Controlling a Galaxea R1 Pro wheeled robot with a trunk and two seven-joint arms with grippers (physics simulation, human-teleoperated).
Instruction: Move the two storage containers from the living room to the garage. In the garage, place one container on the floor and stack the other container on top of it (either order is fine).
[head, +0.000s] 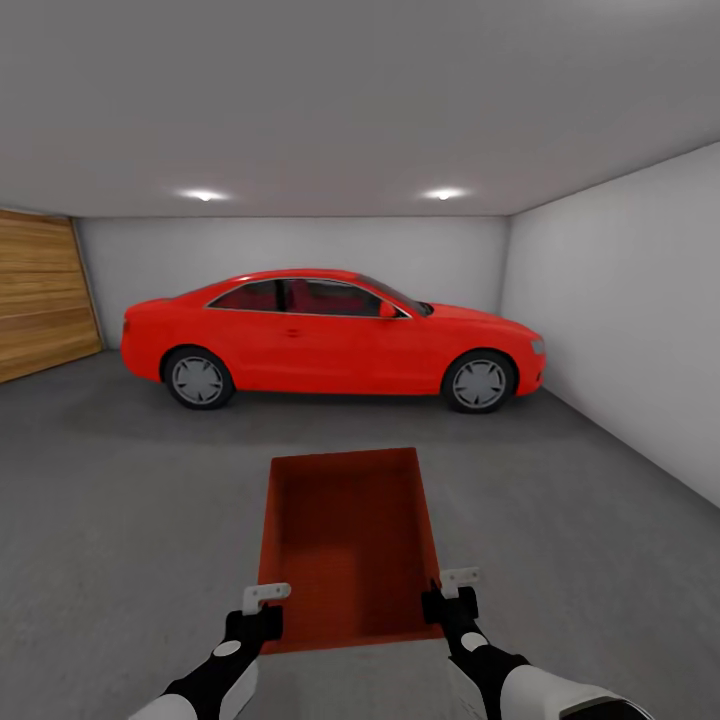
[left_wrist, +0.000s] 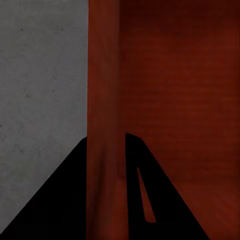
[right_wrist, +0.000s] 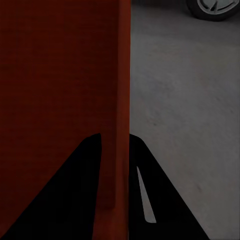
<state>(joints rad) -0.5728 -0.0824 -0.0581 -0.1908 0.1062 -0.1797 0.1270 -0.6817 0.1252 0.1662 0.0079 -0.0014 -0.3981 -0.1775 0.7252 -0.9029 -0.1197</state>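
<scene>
Grey concrete floor, white-walled garage

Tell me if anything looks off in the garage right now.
Nothing stands out. The storage container sits level between the left gripper and right gripper, each clamped on a side wall; the red car is parked squarely behind.

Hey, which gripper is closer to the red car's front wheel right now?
Right. The right gripper clamps the storage container's wall on the side toward the front wheel; the left gripper clamps the opposite wall, farther away.
</scene>
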